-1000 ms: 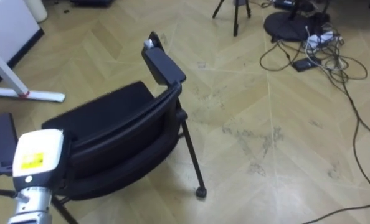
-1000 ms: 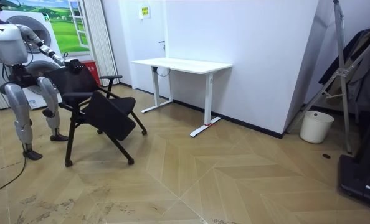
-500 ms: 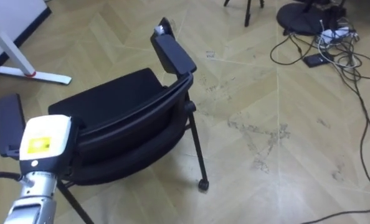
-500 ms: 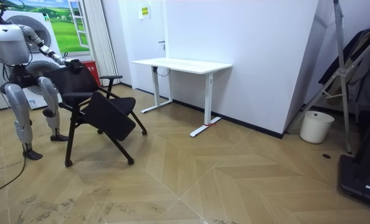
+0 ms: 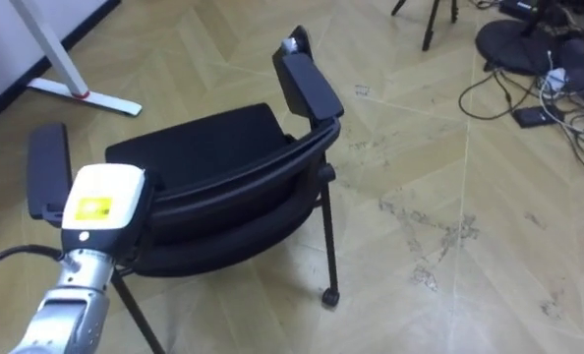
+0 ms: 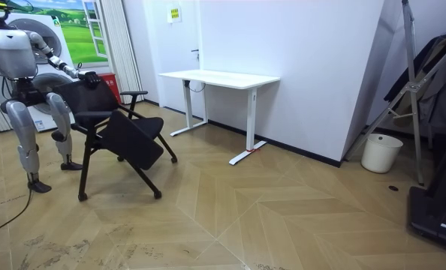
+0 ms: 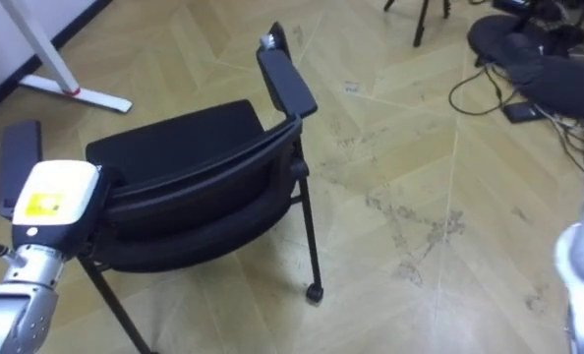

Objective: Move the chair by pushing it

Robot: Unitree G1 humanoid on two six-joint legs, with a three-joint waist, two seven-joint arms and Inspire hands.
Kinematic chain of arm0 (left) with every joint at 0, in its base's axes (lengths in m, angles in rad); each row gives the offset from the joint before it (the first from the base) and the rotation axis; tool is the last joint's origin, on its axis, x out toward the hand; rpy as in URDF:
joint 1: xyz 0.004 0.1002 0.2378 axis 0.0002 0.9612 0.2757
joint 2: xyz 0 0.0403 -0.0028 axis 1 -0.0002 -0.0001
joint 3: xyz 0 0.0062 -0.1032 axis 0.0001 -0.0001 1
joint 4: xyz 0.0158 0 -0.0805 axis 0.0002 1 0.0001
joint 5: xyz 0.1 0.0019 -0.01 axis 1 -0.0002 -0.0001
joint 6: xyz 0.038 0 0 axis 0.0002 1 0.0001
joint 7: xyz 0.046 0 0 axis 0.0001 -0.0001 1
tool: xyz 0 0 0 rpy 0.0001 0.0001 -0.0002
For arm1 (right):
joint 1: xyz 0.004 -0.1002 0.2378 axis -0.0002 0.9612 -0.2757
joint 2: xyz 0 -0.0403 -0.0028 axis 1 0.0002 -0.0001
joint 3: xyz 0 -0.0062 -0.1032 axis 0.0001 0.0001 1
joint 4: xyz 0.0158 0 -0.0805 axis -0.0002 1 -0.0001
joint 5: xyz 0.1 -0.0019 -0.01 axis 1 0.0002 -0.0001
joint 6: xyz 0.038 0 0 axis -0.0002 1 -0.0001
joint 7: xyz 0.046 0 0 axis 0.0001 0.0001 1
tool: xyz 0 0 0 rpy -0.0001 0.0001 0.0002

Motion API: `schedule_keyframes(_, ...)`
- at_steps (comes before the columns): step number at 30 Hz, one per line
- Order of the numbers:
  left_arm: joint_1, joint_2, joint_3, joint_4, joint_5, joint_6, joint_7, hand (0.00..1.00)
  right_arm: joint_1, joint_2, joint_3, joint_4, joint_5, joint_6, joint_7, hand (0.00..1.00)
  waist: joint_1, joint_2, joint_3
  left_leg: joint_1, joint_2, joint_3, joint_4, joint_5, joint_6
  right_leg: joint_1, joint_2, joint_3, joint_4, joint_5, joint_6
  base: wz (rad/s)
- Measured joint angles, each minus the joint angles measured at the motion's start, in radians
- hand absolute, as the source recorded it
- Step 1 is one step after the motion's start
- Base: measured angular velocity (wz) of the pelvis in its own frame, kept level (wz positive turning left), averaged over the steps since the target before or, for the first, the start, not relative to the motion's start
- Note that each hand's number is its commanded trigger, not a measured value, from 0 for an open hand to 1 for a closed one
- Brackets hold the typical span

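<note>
A black chair (image 5: pixel 208 187) with two armrests stands on the wooden floor just in front of me, its backrest towards me. My left hand (image 5: pixel 97 205) rests at the left end of the backrest's top edge. Its white back with a yellow sticker faces up, and its fingers are hidden behind the backrest. In the room view I stand behind the chair (image 6: pixel 122 127) with my left hand (image 6: pixel 88 76) at its top. A blurred grey-white right hand (image 7: pixel 579 258) shows at the right edge, away from the chair.
A white desk (image 6: pixel 219 77) stands by the wall beyond the chair, and its foot (image 5: pixel 86 95) lies at the upper left. Cables (image 5: pixel 557 88) and a dark round base (image 5: pixel 513 37) lie on the floor at the upper right. A white bin (image 6: pixel 381 152) stands by the wall.
The eye view has shifted, so the chair and desk foot sit further right in it. In the room view neither the chair nor I have visibly moved.
</note>
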Motion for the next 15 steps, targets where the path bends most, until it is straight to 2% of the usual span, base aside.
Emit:
schedule_keyframes(6,-0.033,-0.002,-0.020,0.015,0.011,-0.005,-0.011,1.00,-0.011,0.000,0.090,0.056,-0.072,-0.001,0.119,0.00,0.030,-0.004,-0.0016,-0.004,0.001,-0.011,0.000,0.000,0.000,0.001,0.000,-0.015,-0.001,0.001,-0.001,0.04)
schedule_keyframes(15,-0.045,-0.001,-0.055,0.014,0.013,-0.010,-0.008,1.00,-0.039,-0.001,0.233,0.091,-0.163,-0.001,0.263,0.00,0.064,0.001,-0.0047,-0.001,0.002,-0.015,0.000,0.000,0.000,0.006,0.000,-0.022,-0.002,0.001,-0.001,0.00)
